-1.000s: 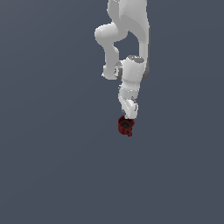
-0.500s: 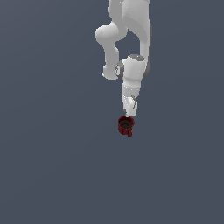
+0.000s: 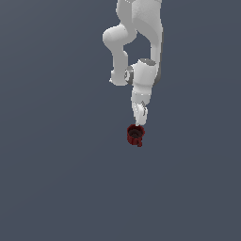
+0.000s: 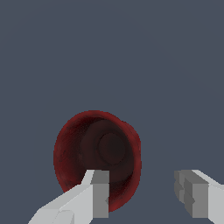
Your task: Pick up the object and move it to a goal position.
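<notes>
The small dark red mug (image 3: 135, 134) stands on the grey floor, its dark inside facing up and its little handle towards the viewer in the exterior view. My gripper (image 3: 139, 120) hangs right above the mug's far rim, pointing down. In the wrist view the mug (image 4: 94, 148) is in the lower half, left of the middle, and my gripper (image 4: 144, 192) is open and holds nothing. One fingertip (image 4: 99, 192) shows over the mug's opening and the other (image 4: 192, 192) is outside the mug, beside its wall.
A plain grey floor (image 3: 56, 179) lies all around the mug. The white arm (image 3: 141, 37) rises behind the gripper to the top of the exterior view. Nothing else shows.
The arm has shifted only slightly above the mug. The mug has not moved.
</notes>
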You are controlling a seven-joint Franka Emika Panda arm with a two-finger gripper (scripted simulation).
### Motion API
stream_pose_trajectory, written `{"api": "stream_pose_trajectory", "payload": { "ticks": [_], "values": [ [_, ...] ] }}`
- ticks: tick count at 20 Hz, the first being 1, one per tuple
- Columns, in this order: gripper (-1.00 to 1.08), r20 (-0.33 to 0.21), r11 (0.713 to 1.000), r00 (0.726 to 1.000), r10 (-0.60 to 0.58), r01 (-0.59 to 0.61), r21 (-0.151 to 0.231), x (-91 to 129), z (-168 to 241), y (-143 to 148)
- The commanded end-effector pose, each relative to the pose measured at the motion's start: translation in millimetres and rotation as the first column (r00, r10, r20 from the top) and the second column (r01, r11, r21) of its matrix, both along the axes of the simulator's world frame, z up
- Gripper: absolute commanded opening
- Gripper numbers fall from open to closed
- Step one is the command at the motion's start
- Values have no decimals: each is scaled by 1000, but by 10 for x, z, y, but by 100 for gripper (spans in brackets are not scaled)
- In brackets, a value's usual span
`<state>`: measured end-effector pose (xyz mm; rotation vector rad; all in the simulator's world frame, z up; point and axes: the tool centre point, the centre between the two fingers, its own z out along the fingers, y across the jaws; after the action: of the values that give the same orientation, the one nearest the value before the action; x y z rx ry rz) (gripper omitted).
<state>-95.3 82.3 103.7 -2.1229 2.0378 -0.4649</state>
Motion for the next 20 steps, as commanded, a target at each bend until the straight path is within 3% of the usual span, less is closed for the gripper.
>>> {"api": "stream_pose_trajectory", "payload": {
  "ticks": [1,15,16,20],
  "values": [
    [28,0,1000,1000,-1,1,0,5,-17,-4],
    [28,0,1000,1000,-4,4,3,84,-266,-25],
    [-100,0,1000,1000,-4,4,3,84,-266,-25],
    [-100,0,1000,1000,-4,4,3,84,-266,-25]
  ]
}}
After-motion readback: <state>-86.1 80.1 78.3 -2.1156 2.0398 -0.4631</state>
